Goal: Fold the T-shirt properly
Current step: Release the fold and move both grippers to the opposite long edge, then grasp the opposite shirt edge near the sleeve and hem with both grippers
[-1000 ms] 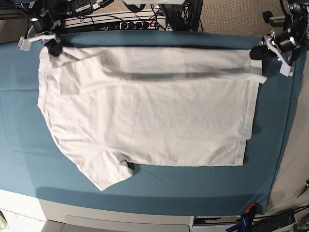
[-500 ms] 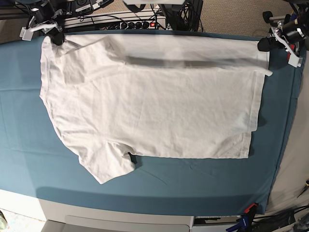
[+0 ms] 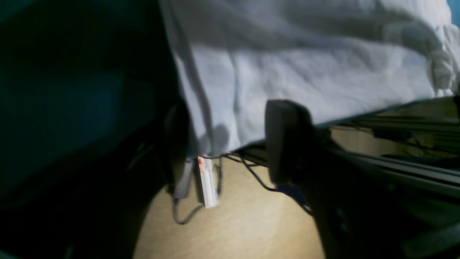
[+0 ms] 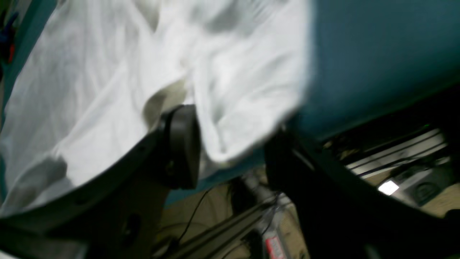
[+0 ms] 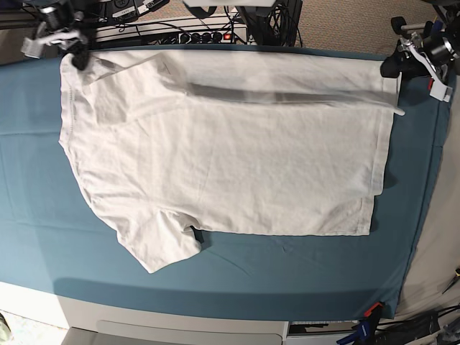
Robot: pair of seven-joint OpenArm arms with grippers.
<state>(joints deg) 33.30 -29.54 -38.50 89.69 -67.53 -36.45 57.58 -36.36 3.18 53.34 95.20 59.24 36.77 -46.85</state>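
With the T-shirt (image 5: 223, 144) spread flat on the teal cloth (image 5: 43, 208), far edge at the table's back, and both the left gripper (image 3: 230, 144) and right gripper (image 4: 233, 151) spread apart around its corners, best to lift away slowly without snagging the cloth.

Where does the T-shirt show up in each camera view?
Base: T-shirt spread across the middle of the teal cloth.
Left wrist: top right, a corner hanging between the open left gripper.
Right wrist: upper left, an edge between the open right gripper.
Shared landmark: the teal cloth.
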